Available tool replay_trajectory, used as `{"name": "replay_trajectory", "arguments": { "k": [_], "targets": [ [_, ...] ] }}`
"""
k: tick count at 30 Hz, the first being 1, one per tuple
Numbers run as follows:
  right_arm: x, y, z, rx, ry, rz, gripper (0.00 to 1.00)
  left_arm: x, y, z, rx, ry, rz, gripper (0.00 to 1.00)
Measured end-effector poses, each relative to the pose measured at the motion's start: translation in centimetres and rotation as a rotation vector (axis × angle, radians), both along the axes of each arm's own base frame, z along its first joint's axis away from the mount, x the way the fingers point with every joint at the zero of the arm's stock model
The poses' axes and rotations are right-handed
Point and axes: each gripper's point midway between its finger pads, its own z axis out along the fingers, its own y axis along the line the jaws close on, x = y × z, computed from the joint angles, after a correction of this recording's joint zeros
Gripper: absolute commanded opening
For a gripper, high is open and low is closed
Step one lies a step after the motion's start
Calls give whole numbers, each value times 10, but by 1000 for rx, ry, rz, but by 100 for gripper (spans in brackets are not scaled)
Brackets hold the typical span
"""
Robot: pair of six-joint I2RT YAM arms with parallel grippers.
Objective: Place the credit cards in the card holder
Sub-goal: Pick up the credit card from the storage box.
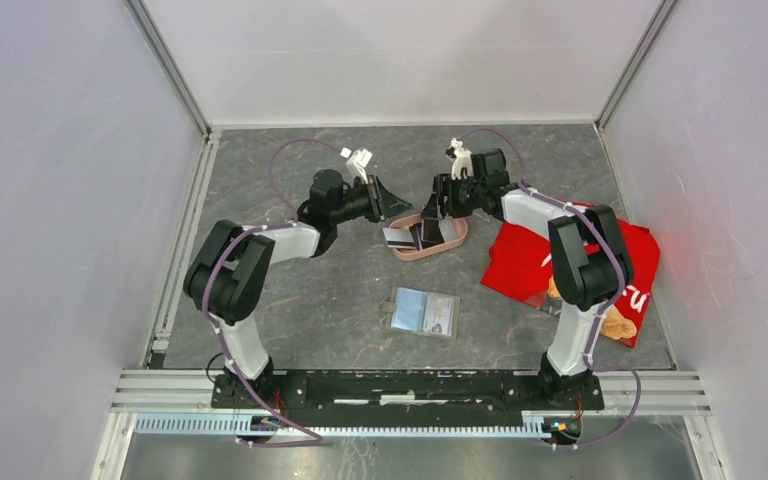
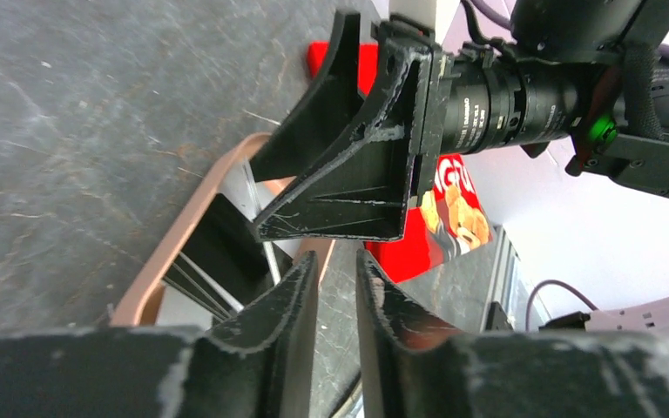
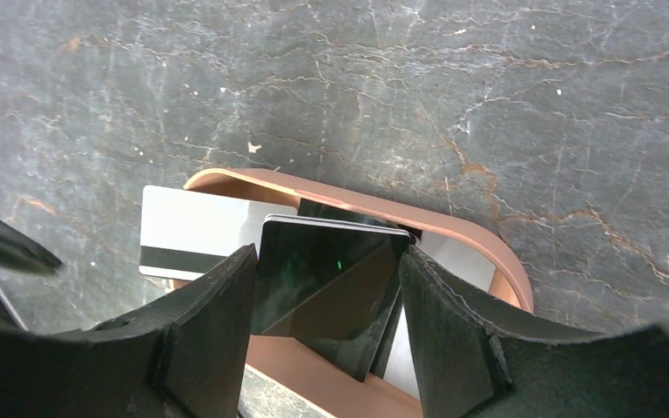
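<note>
My right gripper (image 3: 326, 254) is down in the pink tray (image 3: 453, 231), jaws at card width astride a dark glossy card (image 3: 314, 305) that stands tilted. I cannot tell if they bite yet. Cards look thin, stiff, slick and near weightless, so I'd take them by opposite edges. A white striped card (image 3: 187, 231) overhangs the tray's rim. My left gripper (image 2: 335, 261) is beside the tray, nearly closed and empty. The card holder (image 1: 425, 311) lies open, well apart from the tray, toward my bases.

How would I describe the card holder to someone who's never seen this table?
Find the pink oval tray mid-table, then come straight toward the arm bases. The card holder lies there by itself, open flat. Unlike the tray and the red snack bag, it is a thin grey-blue rectangle in two panels.
</note>
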Motion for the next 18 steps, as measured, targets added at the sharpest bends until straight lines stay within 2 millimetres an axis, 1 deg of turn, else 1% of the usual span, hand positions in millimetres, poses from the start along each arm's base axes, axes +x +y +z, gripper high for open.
{"name": "replay_trajectory", "arguments": {
  "k": [3, 7, 11, 14, 18],
  "targets": [
    [-1, 2, 3, 40, 6, 4, 64, -5, -16, -9, 20, 49, -50, 17],
    [-5, 0, 0, 61, 31, 3, 63, -11, -25, -25, 61, 127, -74, 13],
    [-8, -1, -2, 75, 46, 5, 63, -12, -26, -38, 113, 176, -65, 12],
    [-9, -3, -3, 83, 54, 4, 63, -13, -23, -49, 154, 199, -47, 12],
    [-8, -4, 1, 104, 51, 3, 63, -20, -23, -58, 189, 230, -53, 13]
  ]
}}
